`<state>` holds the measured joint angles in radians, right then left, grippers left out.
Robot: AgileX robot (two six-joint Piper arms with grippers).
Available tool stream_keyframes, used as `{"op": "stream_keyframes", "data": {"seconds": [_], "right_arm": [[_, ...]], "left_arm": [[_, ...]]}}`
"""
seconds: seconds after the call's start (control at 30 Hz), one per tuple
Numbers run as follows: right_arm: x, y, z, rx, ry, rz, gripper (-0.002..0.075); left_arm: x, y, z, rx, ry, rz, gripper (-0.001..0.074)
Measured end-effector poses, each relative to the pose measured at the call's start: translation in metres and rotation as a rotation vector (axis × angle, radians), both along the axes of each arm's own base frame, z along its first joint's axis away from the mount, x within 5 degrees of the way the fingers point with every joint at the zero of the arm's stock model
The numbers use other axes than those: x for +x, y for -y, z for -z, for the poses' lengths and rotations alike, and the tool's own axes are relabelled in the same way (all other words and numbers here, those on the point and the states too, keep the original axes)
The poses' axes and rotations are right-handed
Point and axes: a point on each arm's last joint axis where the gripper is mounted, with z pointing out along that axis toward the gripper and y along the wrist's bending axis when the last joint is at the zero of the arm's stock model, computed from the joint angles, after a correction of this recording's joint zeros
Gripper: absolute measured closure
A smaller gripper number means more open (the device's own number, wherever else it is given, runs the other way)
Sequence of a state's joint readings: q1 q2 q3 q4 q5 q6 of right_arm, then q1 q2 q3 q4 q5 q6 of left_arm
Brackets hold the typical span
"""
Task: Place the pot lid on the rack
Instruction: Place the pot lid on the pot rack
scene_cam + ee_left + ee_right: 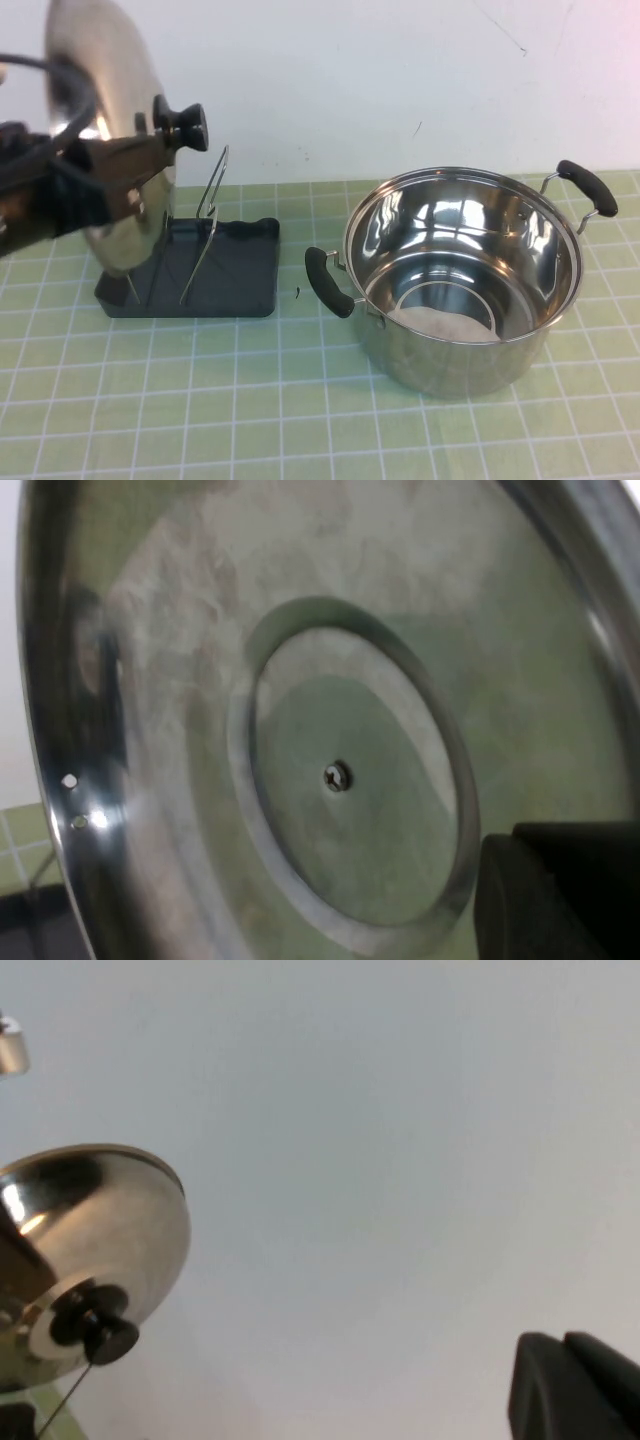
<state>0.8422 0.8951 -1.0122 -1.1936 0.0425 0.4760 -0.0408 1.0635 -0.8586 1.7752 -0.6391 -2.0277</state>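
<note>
The pot lid (100,70) is shiny steel with a black knob (183,125). It is on edge at the far left, its lower rim still in the air above the dark rack (240,270). My left gripper (148,152) is shut on the lid beside the knob. The left wrist view is filled by the lid's underside (340,730), with one dark finger (560,900) against it. My right gripper (575,1390) is out of the high view, its tips together and empty. It faces the white wall, with the lid (100,1220) at the left edge of its view.
The deep steel pot (460,280) with two black handles stands open on the green checked mat (200,400), right of the rack. A white wall rises behind the table. A small gap separates the rack from the pot's near handle (328,282).
</note>
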Motion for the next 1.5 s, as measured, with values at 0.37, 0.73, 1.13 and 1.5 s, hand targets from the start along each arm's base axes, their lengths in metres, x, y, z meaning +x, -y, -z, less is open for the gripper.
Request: {"op": "stream_keyframes", "data": {"seconds": [0.37, 0.73, 1.13, 1.5], "right_arm": [[-0.02, 0.029, 0.052, -0.007, -0.11, 0.043, 0.0727], [-0.021, 0.031, 0.053, 0.028, -0.14, 0.04, 0.0727], [-0.023, 0.029, 0.052, 0.067, -0.155, -0.002, 0.0727], [-0.025, 0.028, 0.051, 0.049, -0.125, -0.015, 0.0727]], "left_arm": [[0.085, 0.006, 0.042, 0.16, -0.073, 0.092, 0.0638], [0.111, 0.005, 0.086, 0.213, -0.169, 0.11, 0.0638], [0.119, 0.001, 0.094, 0.305, -0.125, 0.082, 0.0288], [0.105, -0.013, 0.05, 0.423, 0.061, -0.074, 0.019]]}}
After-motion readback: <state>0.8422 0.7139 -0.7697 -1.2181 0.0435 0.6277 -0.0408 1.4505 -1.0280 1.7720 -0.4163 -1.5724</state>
